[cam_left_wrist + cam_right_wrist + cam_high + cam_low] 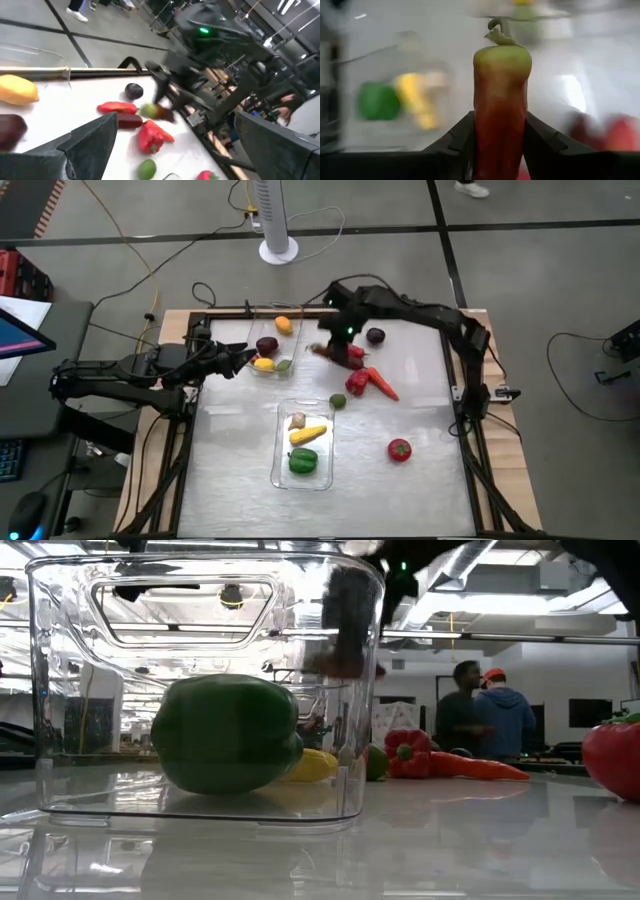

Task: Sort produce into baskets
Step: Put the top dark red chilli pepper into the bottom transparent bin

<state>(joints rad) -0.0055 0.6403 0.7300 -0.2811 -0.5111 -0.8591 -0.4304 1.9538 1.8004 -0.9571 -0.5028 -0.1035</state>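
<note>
My right gripper (333,350) is over the table's far middle, shut on a long red pepper (501,95) with a green stem end. My left gripper (243,360) is open and empty beside the far clear basket (252,330), which holds a plum (266,345), lemons and a lime. The near clear basket (280,475) holds a green pepper (303,461) and yellow pieces. On the table lie a dark red pepper (352,358), a red pepper (357,383), a carrot (383,384), a lime (338,401), a plum (375,336) and a tomato (399,449). My right gripper pinches the long red pepper's body (500,130) between its two fingers, one on each side. The pepper runs along the fingers, and its green stem end (501,55) sticks out past the fingertips. It is lifted clear of the table, as the low view (345,640) shows.
The near basket fills the low view's left (60,740). Both arms reach in from opposite sides of the table. People stand in the room behind the table (480,710). A white fan base (278,250) and cables lie on the floor beyond the far edge.
</note>
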